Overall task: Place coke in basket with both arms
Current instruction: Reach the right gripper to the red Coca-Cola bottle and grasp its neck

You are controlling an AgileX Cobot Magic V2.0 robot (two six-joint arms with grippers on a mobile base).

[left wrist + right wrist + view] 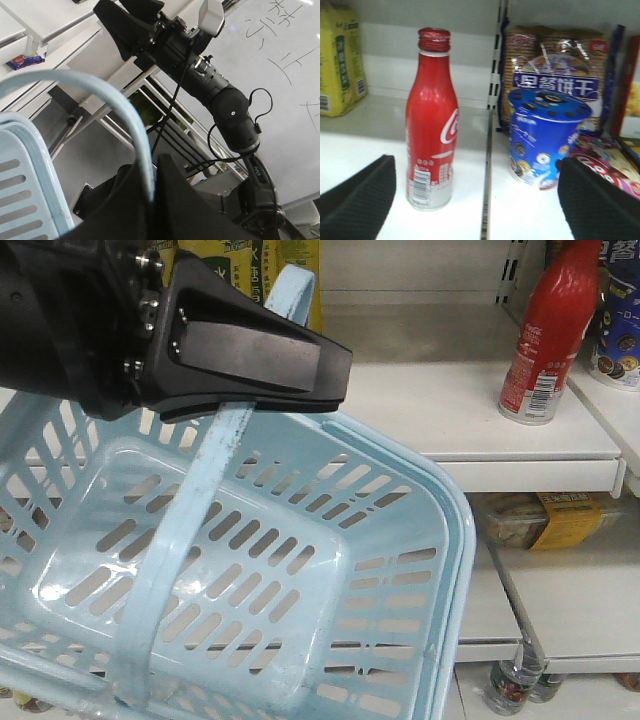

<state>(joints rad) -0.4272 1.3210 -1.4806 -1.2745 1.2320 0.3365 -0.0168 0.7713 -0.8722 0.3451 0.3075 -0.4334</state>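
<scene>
Matte black wedge-shaped left tool (330,380), small screws (178,312), bulky black right arm (230,112), looping black cables (173,97)

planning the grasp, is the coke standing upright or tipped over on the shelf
Upright. The coke stands on its base on the white shelf, red cap on top; the front view agrees.

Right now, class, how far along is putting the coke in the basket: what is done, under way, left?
Done: the left pincer is shut on the handle of the empty basket. In hand: the right pincer, open, faces the coke on the shelf without touching it. Left: grasp the coke and put it in the basket.
</scene>
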